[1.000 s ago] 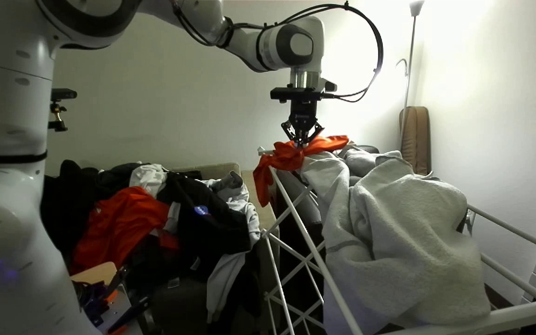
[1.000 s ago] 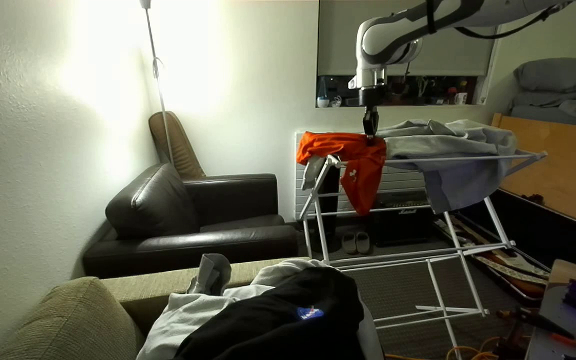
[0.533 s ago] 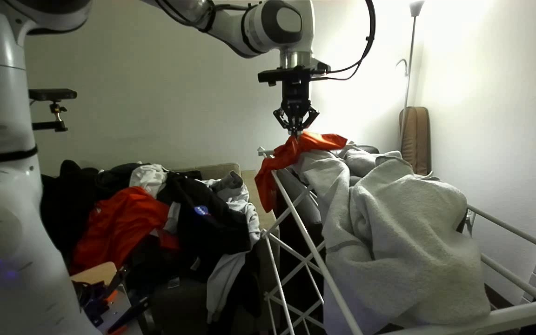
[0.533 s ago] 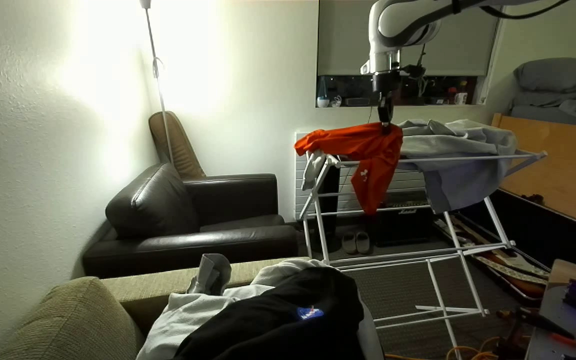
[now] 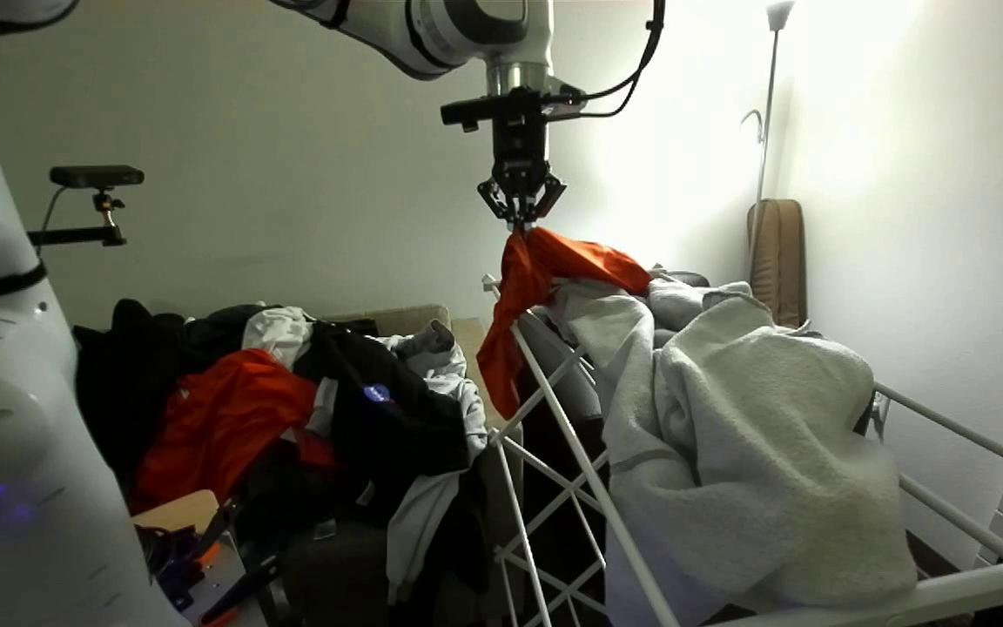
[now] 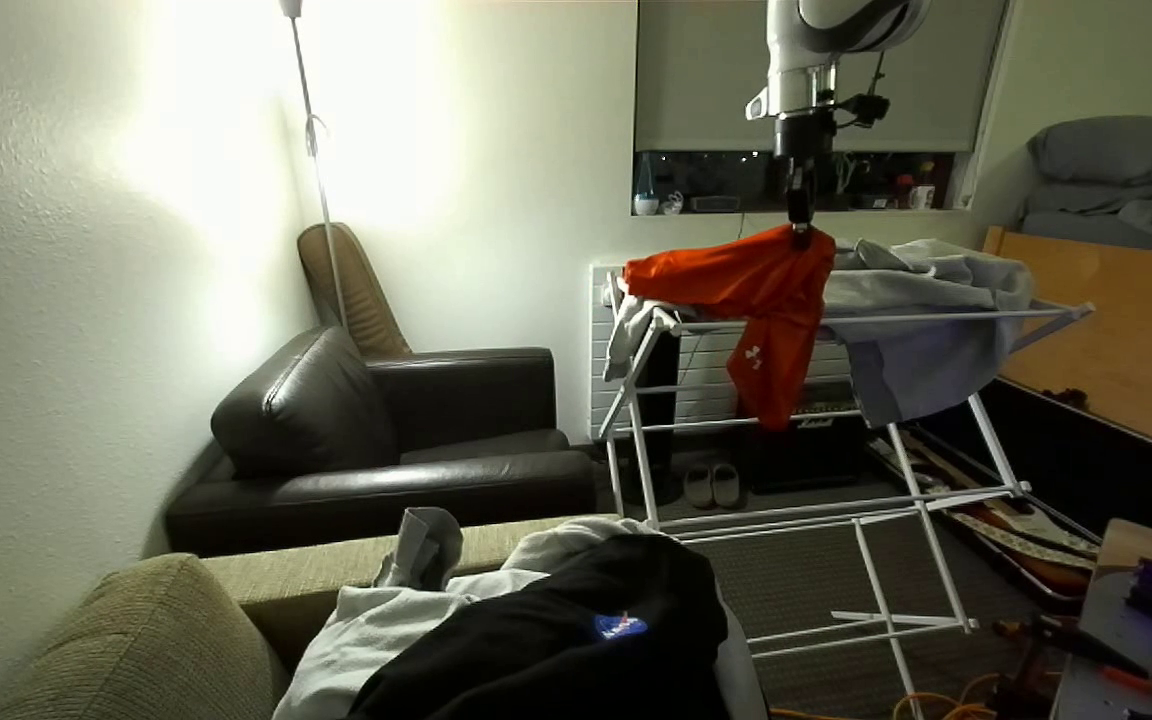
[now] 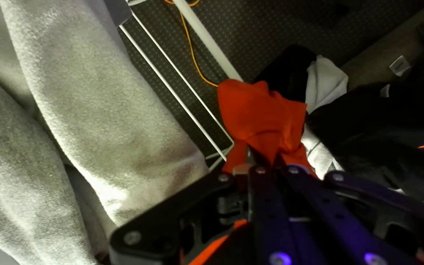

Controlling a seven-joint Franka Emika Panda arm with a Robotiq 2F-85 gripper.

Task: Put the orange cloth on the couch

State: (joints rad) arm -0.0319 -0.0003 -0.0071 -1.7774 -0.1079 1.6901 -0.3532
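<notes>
The orange cloth [image 5: 523, 279] is pinched at its upper part and raised above the white drying rack [image 5: 567, 435]. It also shows in an exterior view [image 6: 771, 285] and in the wrist view [image 7: 263, 114]. One end hangs down beside the rack's edge; another end still lies over the rack's end. My gripper [image 5: 521, 226] points down, shut on the cloth; it also shows in an exterior view [image 6: 801, 235] and in the wrist view [image 7: 267, 158]. The beige couch [image 5: 393, 320] stands beside the rack, largely covered with clothes; its armrest shows in an exterior view [image 6: 336, 572].
A grey towel [image 5: 754, 435] drapes over the rack. Black clothes [image 5: 397, 409] and a red-orange garment [image 5: 232, 418] lie piled on the couch. A dark leather armchair [image 6: 406, 440] stands behind the couch. A small table with tools [image 5: 197, 514] is near the arm's base.
My gripper has risen and moved toward the arm's base side, shut on the orange cloth throughout. The cloth's middle has lifted off the rack into a peak, and its hanging end has shifted along.
</notes>
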